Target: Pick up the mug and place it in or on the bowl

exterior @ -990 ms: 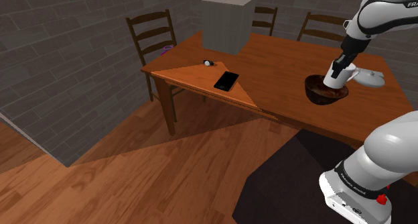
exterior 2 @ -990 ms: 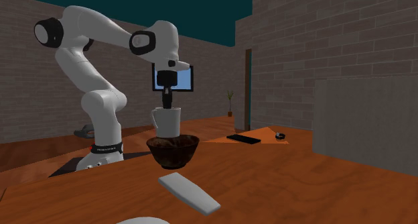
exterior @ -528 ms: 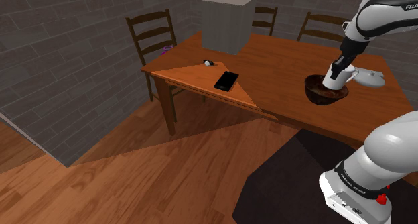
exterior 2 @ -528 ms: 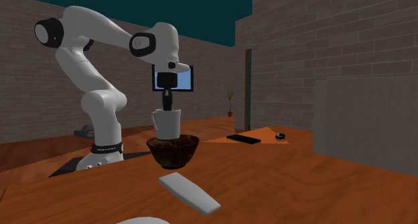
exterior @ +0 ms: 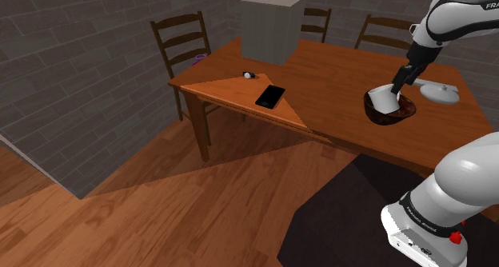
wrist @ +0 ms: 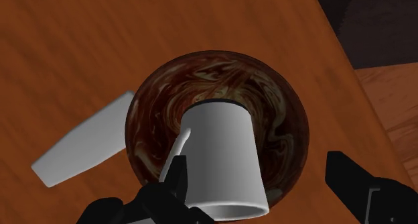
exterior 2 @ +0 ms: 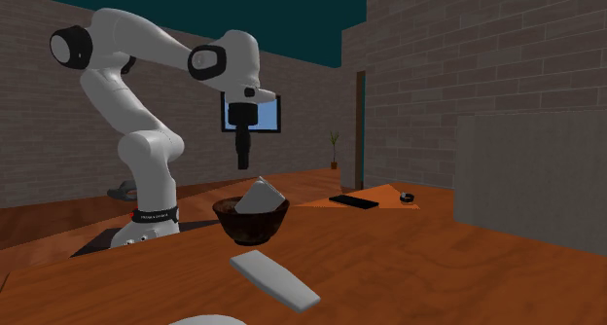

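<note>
A white mug (exterior: 383, 100) lies tipped on its side inside the dark brown marbled bowl (exterior: 373, 111) on the wooden table. In the second exterior view the mug (exterior 2: 261, 198) leans in the bowl (exterior 2: 250, 230), and my black gripper (exterior 2: 243, 162) hangs a short way above it, apart from it. From the shoulder view the gripper (exterior: 401, 79) stands just over the bowl's far side. Through the wrist camera the mug (wrist: 221, 155) rests in the bowl (wrist: 268, 88) with its side toward the camera, and the gripper (wrist: 258, 168) is open, fingers spread wide and clasping nothing.
A flat white slab (exterior: 439, 91) lies beside the bowl. A black phone (exterior: 270, 96) and a small dark object (exterior: 249, 74) lie on the table's lighter corner. A tall grey box (exterior: 273, 25) stands at the back, with chairs (exterior: 183, 35) around the table.
The fingers have opened and let go of the mug. It dropped from upright under the gripper and tipped over into the bowl; the gripper stays above.
</note>
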